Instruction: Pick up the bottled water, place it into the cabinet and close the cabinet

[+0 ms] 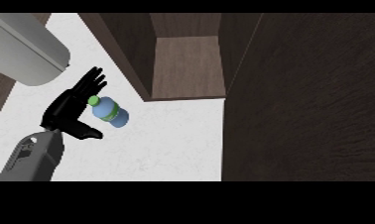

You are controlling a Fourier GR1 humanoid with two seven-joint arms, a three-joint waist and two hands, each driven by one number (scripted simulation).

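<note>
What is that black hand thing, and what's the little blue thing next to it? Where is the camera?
The camera sits where the robot's head would be and looks steeply down at a white kitchen counter. The black hand on a grey arm is the robot's left hand. Its fingers are straight and spread, right beside a small blue bottled water with a green cap. The bottle is tilted, and the hand is not curled round it. I cannot tell if they touch. Above is a dark wooden cabinet, open, with a shelf inside. Its big door fills the right side. The grey rounded thing at top left I cannot name. The right hand is out of sight.
</note>
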